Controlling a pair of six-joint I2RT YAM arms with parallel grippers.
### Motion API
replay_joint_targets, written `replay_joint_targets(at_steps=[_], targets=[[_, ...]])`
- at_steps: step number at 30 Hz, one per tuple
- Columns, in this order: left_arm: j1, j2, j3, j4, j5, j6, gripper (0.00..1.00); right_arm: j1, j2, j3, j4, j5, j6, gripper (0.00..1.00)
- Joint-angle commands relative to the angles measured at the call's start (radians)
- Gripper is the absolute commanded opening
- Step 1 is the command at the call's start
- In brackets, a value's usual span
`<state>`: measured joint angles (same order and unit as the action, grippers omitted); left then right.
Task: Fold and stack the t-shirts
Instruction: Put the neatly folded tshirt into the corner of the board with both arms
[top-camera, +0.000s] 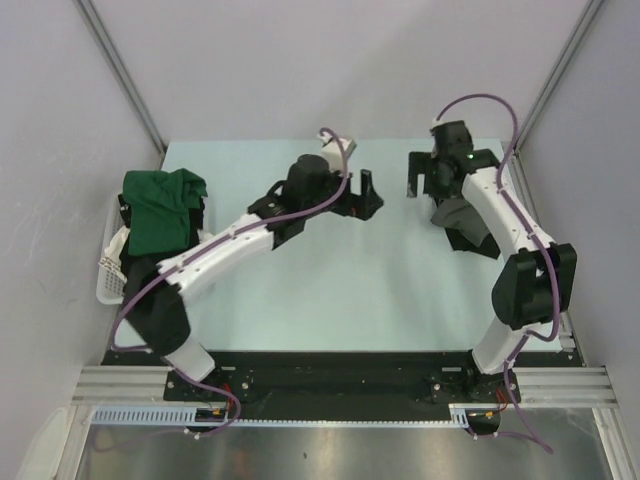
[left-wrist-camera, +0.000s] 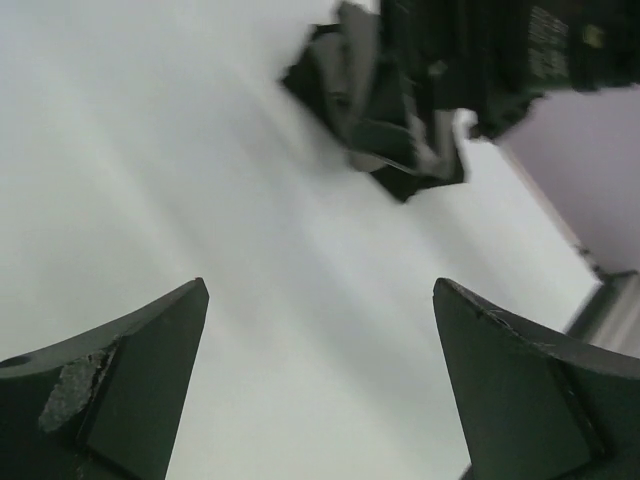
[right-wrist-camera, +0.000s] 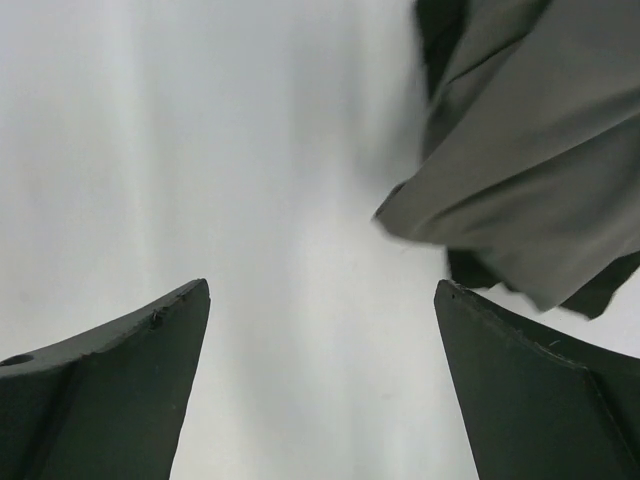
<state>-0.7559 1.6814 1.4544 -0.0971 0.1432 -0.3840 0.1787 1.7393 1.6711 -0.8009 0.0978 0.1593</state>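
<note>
At the near left edge of the table (top-camera: 350, 300), a white slatted basket (top-camera: 105, 282) holds several garments. The black t-shirt (top-camera: 155, 312) spills over its near end, partly under the left arm. The green t-shirt (top-camera: 160, 212) is heaped on the far end, draped over the rim. Farther back on the right, the grey t-shirt (top-camera: 462, 222) lies crumpled on the table beneath the right arm's forearm. Beyond it, the two claws face each other over bare tabletop near the far middle. The left gripper (top-camera: 374, 195) has its jaws spread wide and holds nothing. The right gripper (top-camera: 418, 178), just beside the grey cloth, is likewise spread wide and holds nothing.
</note>
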Motion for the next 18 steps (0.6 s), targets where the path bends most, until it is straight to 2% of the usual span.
replay_joint_targets(at_steps=[1,6,15,18], targets=[[0.044,-0.156,-0.164,-0.133,-0.298,0.083,0.99,0.106,-0.156,-0.062,-0.003,0.069,0.023,1.00],[0.046,-0.307,-0.285,-0.197,-0.448,0.094,1.00,0.234,-0.233,-0.105,0.017,0.134,-0.013,1.00],[0.050,-0.431,-0.394,-0.162,-0.553,0.069,1.00,0.292,-0.276,-0.174,0.080,0.128,-0.044,1.00],[0.050,-0.451,-0.404,-0.176,-0.634,0.066,1.00,0.294,-0.279,-0.201,0.104,0.123,-0.038,1.00]])
